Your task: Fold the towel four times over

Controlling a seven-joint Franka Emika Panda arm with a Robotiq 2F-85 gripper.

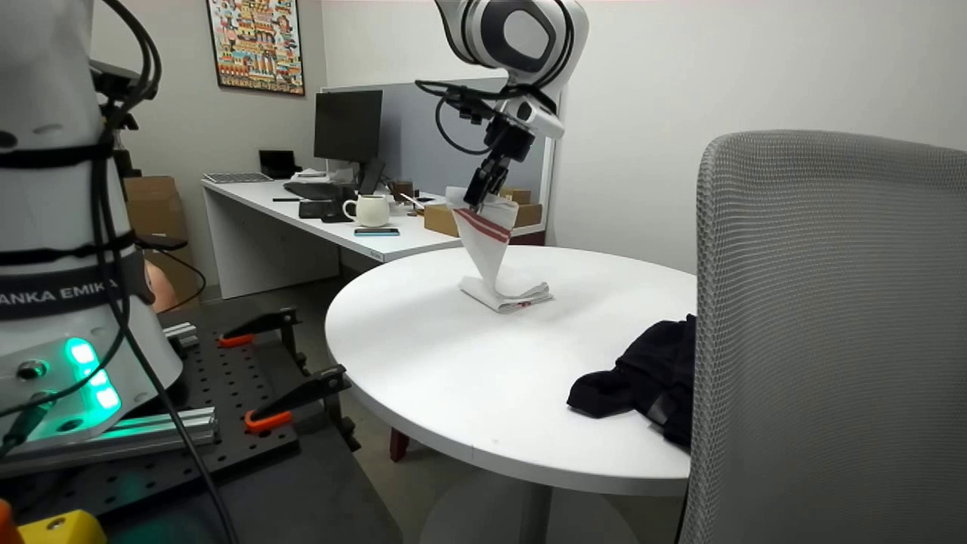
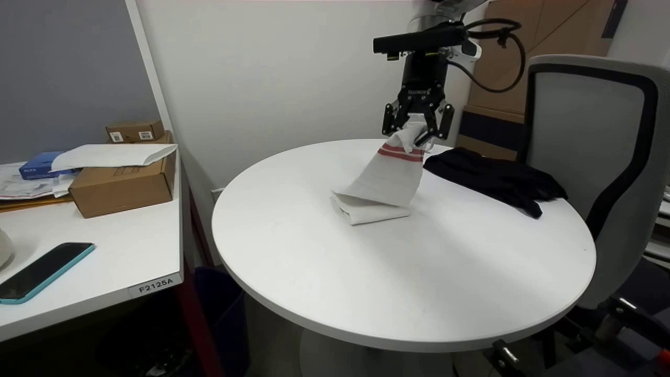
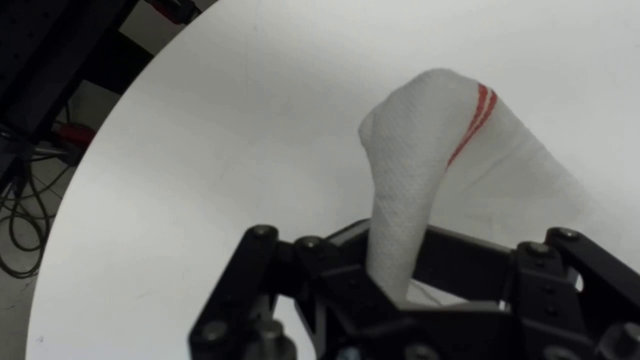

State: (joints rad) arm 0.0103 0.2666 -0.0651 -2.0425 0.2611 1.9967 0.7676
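Observation:
The white towel with red stripes shows in both exterior views (image 1: 486,253) (image 2: 387,180). Its upper part hangs from my gripper (image 1: 476,202), and its lower folded part rests on the round white table (image 1: 438,363). In an exterior view the gripper (image 2: 413,137) is above the table's far part, its fingers close together around the towel's top. In the wrist view the towel (image 3: 407,145) runs as a narrow bunched strip between the fingers (image 3: 397,240), and its striped part spreads to the right. The towel's layers at the bottom are partly hidden.
A dark cloth (image 2: 492,175) lies on the table near a grey mesh chair (image 1: 831,340). A white desk (image 2: 131,246) with cardboard boxes (image 2: 125,186), a phone (image 2: 47,269) and a mug (image 1: 370,210) stands beside the table.

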